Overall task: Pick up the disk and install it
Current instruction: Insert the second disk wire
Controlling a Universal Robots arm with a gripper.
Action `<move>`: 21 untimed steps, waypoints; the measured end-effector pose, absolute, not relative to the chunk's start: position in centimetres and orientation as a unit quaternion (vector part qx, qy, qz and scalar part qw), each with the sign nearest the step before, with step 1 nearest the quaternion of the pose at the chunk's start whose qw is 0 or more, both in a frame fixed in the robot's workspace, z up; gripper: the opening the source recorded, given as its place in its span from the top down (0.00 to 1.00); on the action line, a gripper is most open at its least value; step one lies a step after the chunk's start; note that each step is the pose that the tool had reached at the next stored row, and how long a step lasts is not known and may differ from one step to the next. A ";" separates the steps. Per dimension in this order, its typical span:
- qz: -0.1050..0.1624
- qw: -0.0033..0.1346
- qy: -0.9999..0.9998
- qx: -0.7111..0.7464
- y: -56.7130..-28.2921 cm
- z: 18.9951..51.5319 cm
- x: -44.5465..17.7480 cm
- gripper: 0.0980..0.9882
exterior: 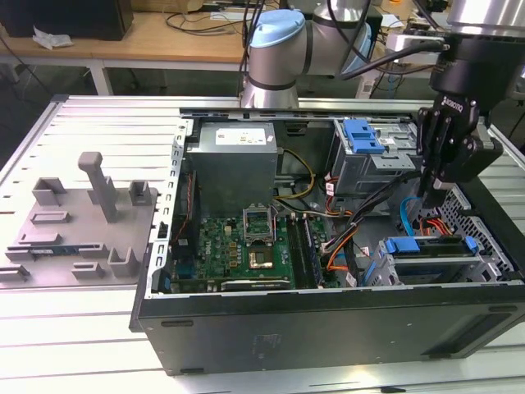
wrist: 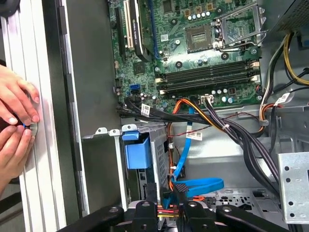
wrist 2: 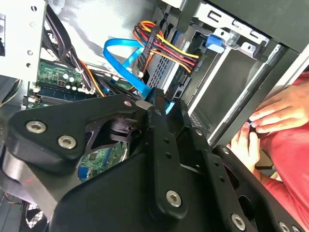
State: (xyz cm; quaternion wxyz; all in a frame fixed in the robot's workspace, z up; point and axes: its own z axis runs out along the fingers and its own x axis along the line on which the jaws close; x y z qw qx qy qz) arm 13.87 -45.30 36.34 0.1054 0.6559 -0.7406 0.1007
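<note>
— Slatted metal desk (exterior: pixel 98 123) noted under the open computer case (exterior: pixel 328 324). Where is the disk seen?

— Disk (exterior: pixel 426 250) is seated in the near bay, exterior view's right. Tool (exterior: pixel 435 194) is held above it, fingers partly open, nothing gripped.

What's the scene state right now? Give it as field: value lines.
gripper: gripper lowered inside the open computer case, at the exterior view's right
disk: disk in blue bracket sits in the drive bay just below the gripper
held: nothing visibly between the fingers
cables: blue data cable and coloured power wires run near the bay
motherboard: motherboard exposed, mid-case
person: hands resting on the surface outside the case wall
fixture: grey holder tray on the exterior view's left
</note>
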 end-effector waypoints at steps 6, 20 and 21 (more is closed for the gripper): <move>0.099 0.104 -0.741 0.656 -45.4 36.1 13.9 0.93; 0.043 0.026 -0.747 0.663 -48.2 36.2 13.8 0.93; 0.042 0.026 -0.747 0.663 -48.8 36.2 13.8 0.93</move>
